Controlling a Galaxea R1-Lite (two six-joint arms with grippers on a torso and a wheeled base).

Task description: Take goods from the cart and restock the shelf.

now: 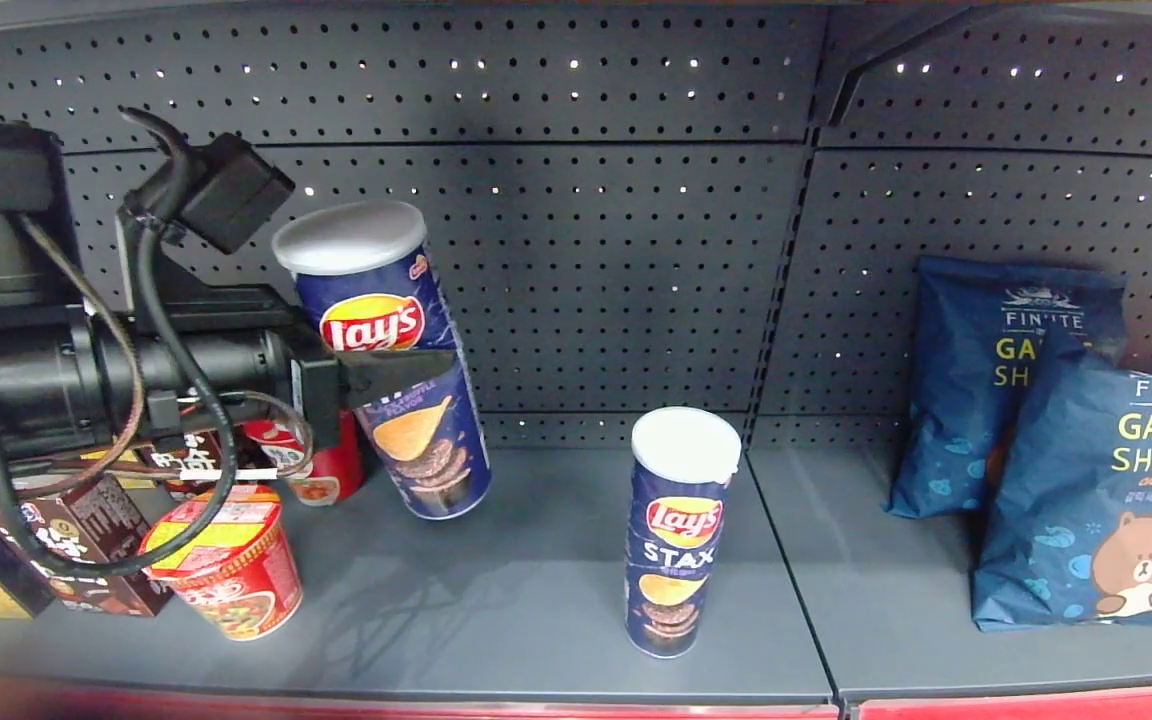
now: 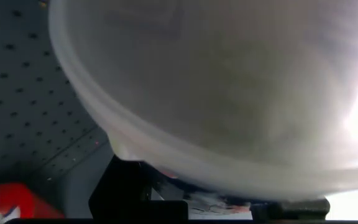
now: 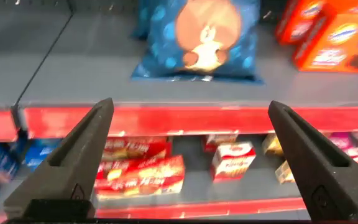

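Left gripper (image 1: 398, 375): clamped on chips can (image 1: 376, 300).
Can axis: tilted, base near shelf (image 1: 536, 600).
Right gripper (image 3: 189, 106): spread wide, empty.

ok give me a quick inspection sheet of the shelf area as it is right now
surface: grey shelf, bare in the middle
job's things: tilted chip can in the left hand, its base low over the shelf; upright chip can standing apart to its right
clutter: red noodle cup and dark boxes on the left, blue snack bags on the right
grippers: left hand shut on the tilted chip can; right hand open and empty
cables: black cable loops off the left arm in front of the noodle cup and boxes
surroundings: perforated back panel; a lower shelf of boxed goods
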